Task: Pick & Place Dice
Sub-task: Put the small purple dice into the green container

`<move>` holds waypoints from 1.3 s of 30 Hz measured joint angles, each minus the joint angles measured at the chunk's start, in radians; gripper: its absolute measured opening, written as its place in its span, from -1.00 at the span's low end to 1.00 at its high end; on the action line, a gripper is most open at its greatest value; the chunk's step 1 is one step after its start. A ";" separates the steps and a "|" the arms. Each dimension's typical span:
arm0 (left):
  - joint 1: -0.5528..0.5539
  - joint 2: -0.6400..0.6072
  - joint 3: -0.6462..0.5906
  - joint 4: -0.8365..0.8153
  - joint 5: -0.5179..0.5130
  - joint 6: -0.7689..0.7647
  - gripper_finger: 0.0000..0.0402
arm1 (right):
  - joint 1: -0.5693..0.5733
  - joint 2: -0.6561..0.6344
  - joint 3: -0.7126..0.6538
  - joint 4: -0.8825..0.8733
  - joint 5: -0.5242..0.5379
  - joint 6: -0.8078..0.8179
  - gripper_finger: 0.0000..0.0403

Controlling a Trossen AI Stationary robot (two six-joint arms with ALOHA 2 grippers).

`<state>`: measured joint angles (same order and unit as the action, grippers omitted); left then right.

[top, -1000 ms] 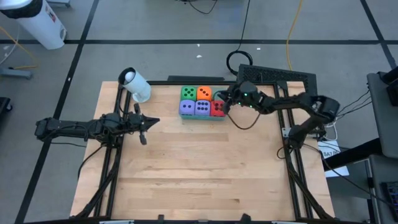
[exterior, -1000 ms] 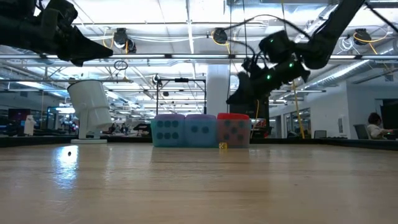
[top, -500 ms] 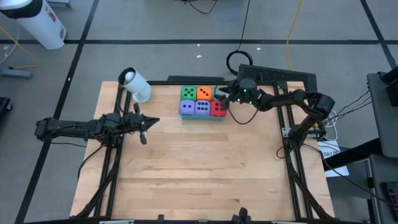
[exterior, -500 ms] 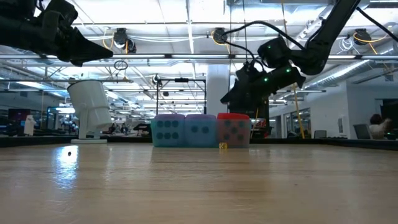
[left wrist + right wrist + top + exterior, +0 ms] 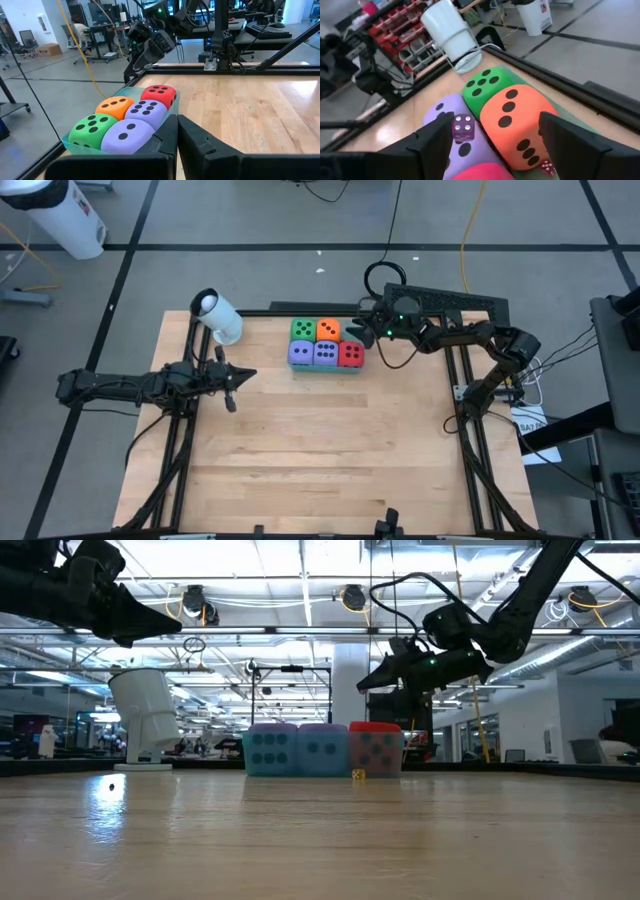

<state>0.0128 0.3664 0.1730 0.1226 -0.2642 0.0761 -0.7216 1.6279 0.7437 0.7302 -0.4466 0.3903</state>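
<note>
Five dice sit packed together in a shallow translucent green tray (image 5: 69, 142) at the table's far edge. The green die (image 5: 300, 329) and orange die (image 5: 327, 330) are in the far row. Two purple dice (image 5: 312, 353) and the red die (image 5: 351, 354) are in the near row. My right gripper (image 5: 362, 330) hovers open just right of the orange die and above the red die (image 5: 375, 750), touching nothing. In its wrist view the fingers (image 5: 432, 145) frame the orange die (image 5: 517, 120). My left gripper (image 5: 235, 377) waits shut over the table's left part.
A white cylinder (image 5: 218, 316) stands at the far left corner. Tiny dice show near the big ones: a purple one (image 5: 464, 127), a red one (image 5: 547, 167) and a yellow one (image 5: 358, 774). Bare wooden tabletop (image 5: 320, 450) stretches toward the near edge.
My right gripper has barely shifted, but has tipped from slanting down to nearly level. The red die stays at rest in the tray beside the purple one.
</note>
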 joint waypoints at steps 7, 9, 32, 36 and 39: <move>0.000 0.000 0.000 0.000 0.000 -0.003 -0.91 | 0.060 0.000 0.000 -0.059 0.201 -0.320 0.16; 0.000 0.000 0.000 0.001 0.000 -0.003 -0.91 | 0.087 0.000 0.000 -0.087 0.273 -0.408 0.00; 0.000 0.000 0.000 0.001 0.000 0.005 -0.91 | 0.090 0.000 0.000 -0.090 0.339 -0.300 0.59; 0.000 0.000 0.000 -0.002 0.000 -0.017 -0.91 | 0.097 0.000 0.000 -0.089 0.271 -0.457 0.60; 0.000 0.021 0.000 -0.014 -0.029 -0.087 -0.92 | 0.117 0.000 -0.001 -0.091 0.292 -0.597 0.53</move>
<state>0.0124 0.3875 0.1730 0.1083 -0.2934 -0.0108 -0.6042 1.6283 0.7429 0.6392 -0.1551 -0.2066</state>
